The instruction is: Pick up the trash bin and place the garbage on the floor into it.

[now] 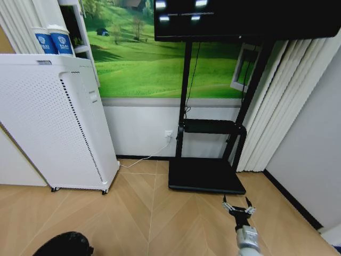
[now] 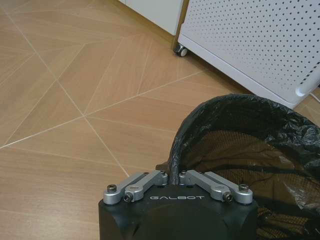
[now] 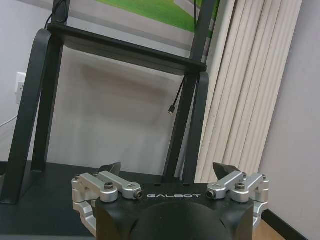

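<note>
We see the left gripper (image 2: 176, 176) clamped tight on the rim of the trash bin (image 2: 250, 150), black liner bag inside, held above the floor (image 2: 75, 100) near the white perforated appliance (image 1: 53, 122) at far left. Bin's dark edge shows bottom left in head view (image 1: 64, 244). Right gripper (image 1: 238, 205) hangs wide open, empty, before the black TV stand (image 1: 208, 176).

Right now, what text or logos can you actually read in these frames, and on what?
"GALBOT" on the body of the left end effector, shut on the rim of the trash bin.
"GALBOT" on the body of the right end effector, open.
Blue labels on the two white cups above the white perforated appliance: too small to read.
</note>
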Controlling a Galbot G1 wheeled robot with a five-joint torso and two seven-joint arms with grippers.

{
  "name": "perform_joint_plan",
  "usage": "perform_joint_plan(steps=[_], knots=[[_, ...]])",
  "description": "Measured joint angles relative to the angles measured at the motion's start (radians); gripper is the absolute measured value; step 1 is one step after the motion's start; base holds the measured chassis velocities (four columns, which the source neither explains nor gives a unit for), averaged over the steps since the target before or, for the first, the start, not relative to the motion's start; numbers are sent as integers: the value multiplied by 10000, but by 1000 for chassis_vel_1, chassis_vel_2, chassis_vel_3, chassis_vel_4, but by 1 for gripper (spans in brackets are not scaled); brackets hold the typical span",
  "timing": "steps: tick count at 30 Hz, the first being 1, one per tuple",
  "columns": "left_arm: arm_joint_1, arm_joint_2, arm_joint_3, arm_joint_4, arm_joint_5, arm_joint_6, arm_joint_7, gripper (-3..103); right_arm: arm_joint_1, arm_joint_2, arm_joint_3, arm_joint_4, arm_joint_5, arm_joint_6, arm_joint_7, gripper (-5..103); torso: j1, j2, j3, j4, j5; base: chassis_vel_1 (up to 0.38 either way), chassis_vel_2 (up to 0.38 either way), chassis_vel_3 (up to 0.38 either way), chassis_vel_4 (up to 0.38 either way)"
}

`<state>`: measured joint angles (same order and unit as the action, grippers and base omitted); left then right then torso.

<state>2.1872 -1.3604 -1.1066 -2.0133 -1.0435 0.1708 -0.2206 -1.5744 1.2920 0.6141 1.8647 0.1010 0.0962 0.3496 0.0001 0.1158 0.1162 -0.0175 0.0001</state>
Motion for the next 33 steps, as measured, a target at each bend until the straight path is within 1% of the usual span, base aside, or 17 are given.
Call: perform_joint_plan(steps=[12,15,17,20,22,28,29,31,32,33], knots=[[-2,-10,10,28,108,5,-158,3,66,21,-41,-150,-6,82,-1,100,0,0,0,-1,0,0,0,0,0],[-73,114,27,289,179,1,-192,3,55,16,-35,-251,-8,187,-1,100,0,0,0,0,-1,0,0,0,0],[-325,225,90,603,353,-35,-254,3,49,42,-72,-268,-15,229,-3,100,1,0,0,-1,-3,0,0,0,0],[-396,243,114,653,386,-27,-307,3,27,75,-112,-273,-28,246,-3,100,0,0,0,-1,0,0,0,0,0],[-477,245,190,694,421,71,-491,3,-17,106,-195,-281,-62,257,-1,100,0,0,0,-2,1,0,0,0,0],[-492,194,371,788,536,103,-570,3,35,89,-241,-264,-74,255,15,100,0,0,0,0,2,0,0,0,0],[-466,170,436,809,553,106,-627,1,72,69,-240,-259,-69,250,22,100,0,0,0,0,3,0,0,0,0],[-456,151,471,819,551,157,-696,3,99,55,-240,-259,-64,243,26,100,0,0,1,2,0,0,0,0,0],[-442,126,494,813,486,187,-832,8,132,35,-260,-259,-61,237,32,100,0,0,0,1,-8,0,0,0,0],[-407,108,494,777,454,192,-899,19,162,26,-298,-258,-61,228,35,100,0,0,0,-4,0,0,0,0,0]])
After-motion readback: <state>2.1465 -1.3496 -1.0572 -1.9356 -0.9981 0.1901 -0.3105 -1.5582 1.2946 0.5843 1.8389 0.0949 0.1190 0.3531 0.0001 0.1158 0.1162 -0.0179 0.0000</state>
